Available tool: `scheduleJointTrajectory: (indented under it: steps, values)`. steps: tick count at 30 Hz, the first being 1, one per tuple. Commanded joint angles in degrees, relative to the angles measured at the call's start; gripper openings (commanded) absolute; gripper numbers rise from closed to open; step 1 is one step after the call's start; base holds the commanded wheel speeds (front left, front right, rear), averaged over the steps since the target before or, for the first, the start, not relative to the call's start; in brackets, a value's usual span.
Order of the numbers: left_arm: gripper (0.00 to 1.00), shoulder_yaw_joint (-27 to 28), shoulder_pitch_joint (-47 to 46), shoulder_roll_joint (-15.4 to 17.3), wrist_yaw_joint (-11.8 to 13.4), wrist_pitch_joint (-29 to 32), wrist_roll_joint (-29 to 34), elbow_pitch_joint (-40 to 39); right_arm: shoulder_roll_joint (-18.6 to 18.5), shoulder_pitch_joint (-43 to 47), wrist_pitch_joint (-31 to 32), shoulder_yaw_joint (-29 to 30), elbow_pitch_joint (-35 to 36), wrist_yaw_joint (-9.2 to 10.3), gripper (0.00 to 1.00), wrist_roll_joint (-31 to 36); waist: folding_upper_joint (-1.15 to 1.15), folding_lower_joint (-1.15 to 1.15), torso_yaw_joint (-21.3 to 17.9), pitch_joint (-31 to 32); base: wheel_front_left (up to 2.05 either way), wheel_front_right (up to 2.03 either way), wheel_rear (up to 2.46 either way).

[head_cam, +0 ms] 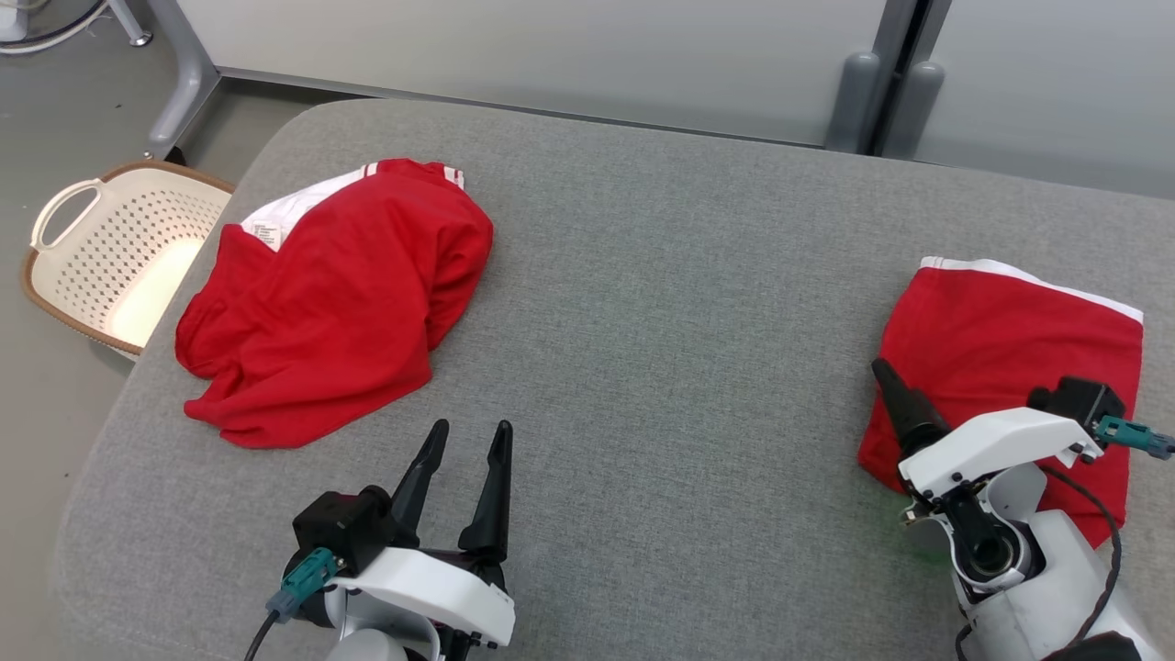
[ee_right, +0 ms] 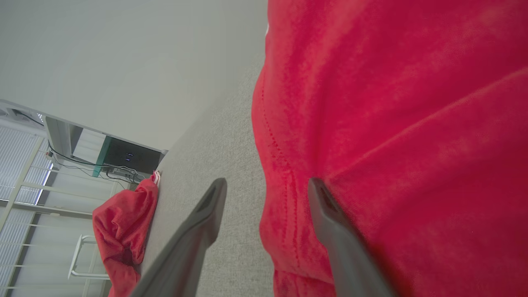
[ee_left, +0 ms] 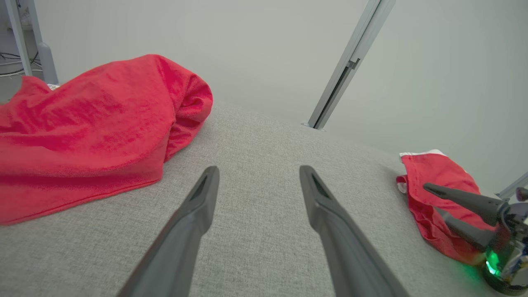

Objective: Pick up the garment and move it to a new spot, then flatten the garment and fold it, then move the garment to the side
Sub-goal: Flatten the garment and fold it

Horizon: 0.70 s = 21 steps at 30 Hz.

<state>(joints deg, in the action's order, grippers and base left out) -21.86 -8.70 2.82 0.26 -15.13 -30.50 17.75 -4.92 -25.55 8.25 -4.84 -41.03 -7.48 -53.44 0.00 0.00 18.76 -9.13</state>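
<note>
Garment [head_cam: 1010,340], red, folded: right of frame on tabletop [head_cam: 688,275]. My right fingers [ee_right: 200,222] spread astride its edge; left fingers [head_cam: 496,477] spread, empty. Crumpled garment [head_cam: 330,303] upper left.

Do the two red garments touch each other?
Apart. The head view shows bare grey table between the crumpled garment and the folded garment.

Bright, even light, soft shadows; the garment [ee_right: 412,123] blurs close up.
</note>
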Motion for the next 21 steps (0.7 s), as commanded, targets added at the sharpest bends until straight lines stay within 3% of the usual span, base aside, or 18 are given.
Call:
scheduleJointTrajectory:
  steps: [1, 11, 21]
  values:
    - [1.00, 0.47, -0.98, 0.18, 0.21, -0.01, 0.38, 0.15, 0.31, 0.11, -0.11, -0.69, -0.62, -0.03, 1.00, -0.24, 0.00, 0.00, -0.81, 0.10, 0.00, 0.00, 0.00]
    - [1.00, 2.65, -1.29, 0.20, -0.18, -0.01, 1.89, -0.73, -1.84, -0.50, -4.64, -5.11, 5.49, -0.03, 1.00, 1.16, 0.00, 0.00, -6.85, 2.29, 0.00, 0.00, 0.00]
    - [1.00, 5.41, -1.83, 0.20, -0.53, -0.01, 3.50, -2.87, -11.17, 3.05, -15.81, -10.61, 11.77, -0.02, 1.00, 15.95, 0.00, 0.00, -14.26, 4.58, 0.00, 0.00, 0.00]
